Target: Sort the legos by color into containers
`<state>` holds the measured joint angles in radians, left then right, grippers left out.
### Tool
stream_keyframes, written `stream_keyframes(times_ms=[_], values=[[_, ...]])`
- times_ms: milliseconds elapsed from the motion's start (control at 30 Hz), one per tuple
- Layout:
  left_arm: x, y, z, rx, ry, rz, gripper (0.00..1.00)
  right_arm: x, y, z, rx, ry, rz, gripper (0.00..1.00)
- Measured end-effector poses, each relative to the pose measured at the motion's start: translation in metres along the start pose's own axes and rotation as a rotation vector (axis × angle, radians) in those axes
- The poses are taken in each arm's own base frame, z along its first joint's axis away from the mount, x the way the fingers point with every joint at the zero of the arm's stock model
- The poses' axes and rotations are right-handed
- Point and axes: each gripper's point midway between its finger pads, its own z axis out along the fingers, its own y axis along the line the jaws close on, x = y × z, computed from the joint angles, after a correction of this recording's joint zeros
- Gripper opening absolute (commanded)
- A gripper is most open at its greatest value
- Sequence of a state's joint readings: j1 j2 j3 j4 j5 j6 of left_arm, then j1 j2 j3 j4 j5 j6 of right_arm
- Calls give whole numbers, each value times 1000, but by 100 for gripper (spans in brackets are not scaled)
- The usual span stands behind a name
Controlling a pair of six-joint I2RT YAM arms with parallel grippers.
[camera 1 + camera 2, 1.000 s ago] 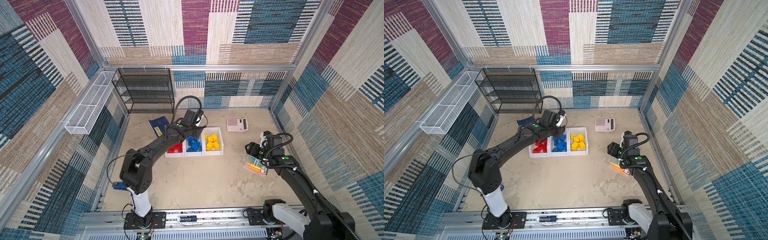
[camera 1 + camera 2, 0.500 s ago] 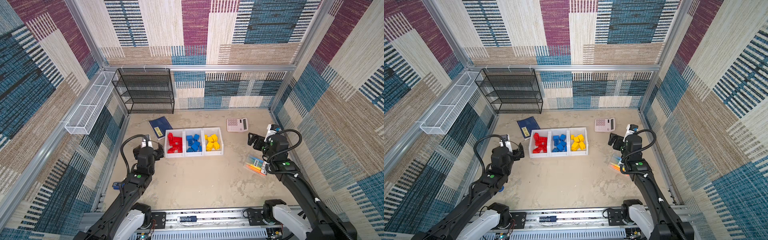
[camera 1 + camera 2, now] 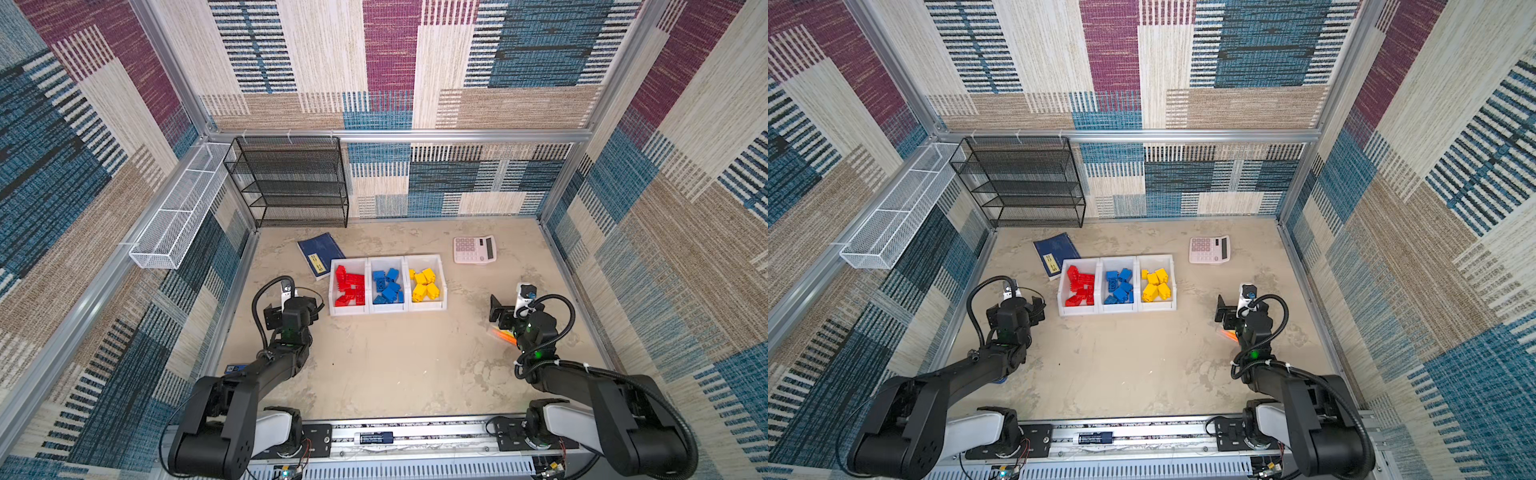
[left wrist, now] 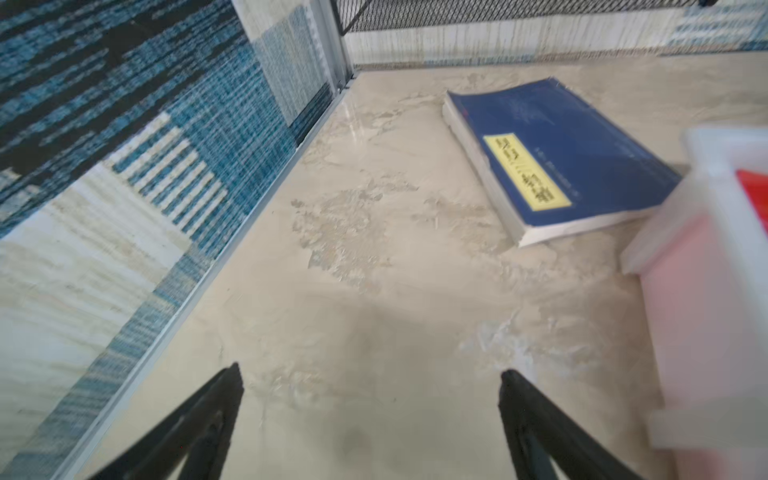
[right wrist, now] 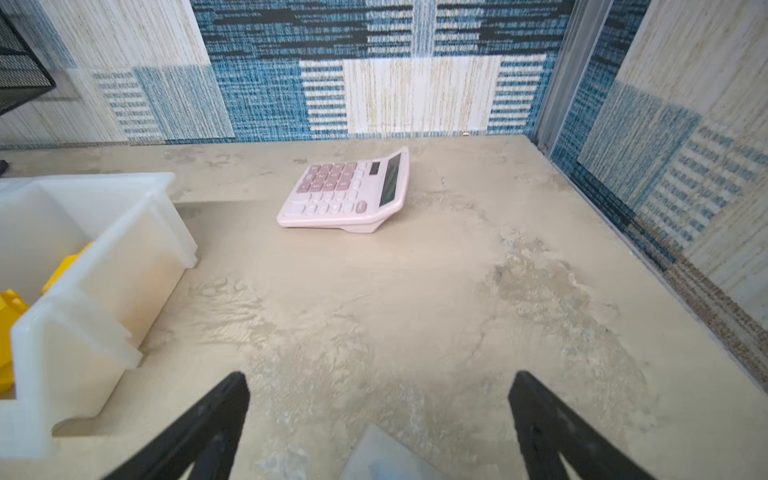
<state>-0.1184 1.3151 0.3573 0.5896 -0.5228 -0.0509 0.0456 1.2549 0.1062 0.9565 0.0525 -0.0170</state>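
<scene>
Pulled back from the bins (image 3: 388,309) between them, left claw (image 4: 370,369) and right claw (image 5: 380,374) gape empty; all legos (image 3: 351,286) look sorted.

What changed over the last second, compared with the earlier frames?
The left gripper pulled back from over the containers to their left, toward its base; the right gripper drew back slightly. Both now stand open and empty. The legos, book, calculator and markers stayed put.

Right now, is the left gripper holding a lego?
No: the left wrist view shows the left gripper open, only table between its jaws.
</scene>
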Motion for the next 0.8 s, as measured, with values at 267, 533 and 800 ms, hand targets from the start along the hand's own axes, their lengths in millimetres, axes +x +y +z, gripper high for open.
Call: stream_keyframes(times_ms=[267,533,800], values=[[-1,-18,43,173,11,-34,99,-16,-6,32,-1,-98,-23,100],[3,-35,41,279,20,-35,99,-25,-8,37,-21,-119,1,100],[1,-40,38,301,9,-34,99,-26,-7,36,-31,-123,1,100]])
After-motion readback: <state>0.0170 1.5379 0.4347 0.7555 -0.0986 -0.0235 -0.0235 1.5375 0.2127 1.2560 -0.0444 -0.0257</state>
